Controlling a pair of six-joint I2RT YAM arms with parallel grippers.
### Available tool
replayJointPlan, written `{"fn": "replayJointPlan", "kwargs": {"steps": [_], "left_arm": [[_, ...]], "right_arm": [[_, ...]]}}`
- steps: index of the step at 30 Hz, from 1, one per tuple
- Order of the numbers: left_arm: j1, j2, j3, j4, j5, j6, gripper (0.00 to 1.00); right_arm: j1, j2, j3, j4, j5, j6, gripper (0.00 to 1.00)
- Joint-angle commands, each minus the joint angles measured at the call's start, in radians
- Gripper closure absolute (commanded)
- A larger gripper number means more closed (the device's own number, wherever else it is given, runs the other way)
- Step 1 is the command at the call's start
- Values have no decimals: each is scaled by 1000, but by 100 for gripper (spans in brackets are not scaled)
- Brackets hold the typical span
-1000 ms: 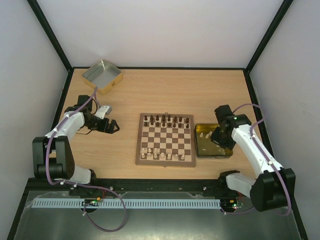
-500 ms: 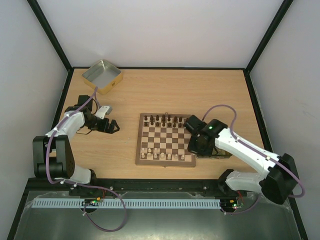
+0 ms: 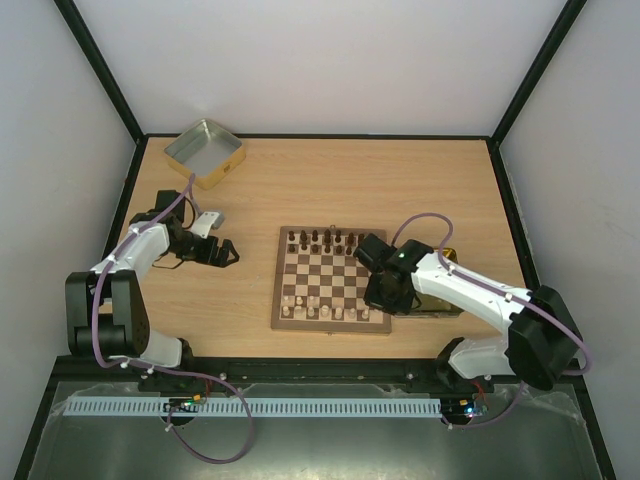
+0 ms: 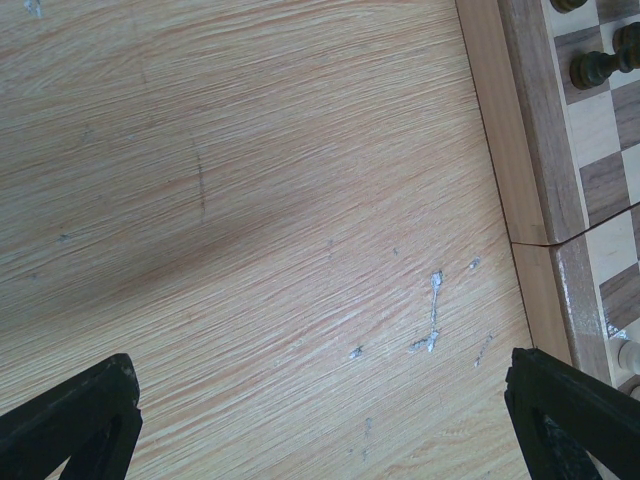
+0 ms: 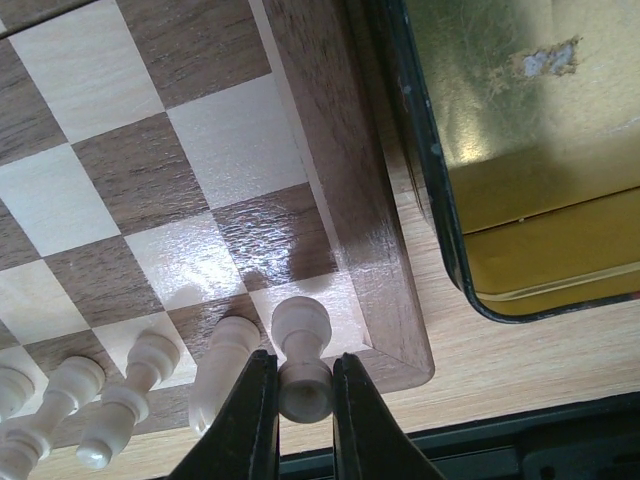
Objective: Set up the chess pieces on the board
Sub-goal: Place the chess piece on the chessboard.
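Here the right gripper [image 5: 303, 365] pinches a cream pawn [image 5: 301, 330] upright.

— What did the work surface look like?
— It was a pale wooden table [image 3: 330, 180] with the grain showing and a few white scuffs [image 4: 435, 295].
— And around it?
— Plain white walls [image 3: 320, 60] stood on three sides, with black posts [image 3: 100, 70] at the corners and soft, even light.

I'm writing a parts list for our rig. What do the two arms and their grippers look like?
The left arm and right arm have white shells with black joints and bases. A purple cable loops along each. A green light glows near the right wrist. The left gripper and right gripper each have two black tapered fingers.
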Motion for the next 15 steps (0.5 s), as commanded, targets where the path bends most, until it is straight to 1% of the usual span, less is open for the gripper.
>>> {"fn": "replayJointPlan", "kwargs": {"steps": [1, 15], "left_arm": [[6, -1, 23, -19, 8, 6, 1], [8, -3, 24, -19, 9, 7, 1]], "right_arm": [[7, 12, -21, 3, 12, -7, 95], [19, 25, -51, 33, -22, -15, 93]]}}
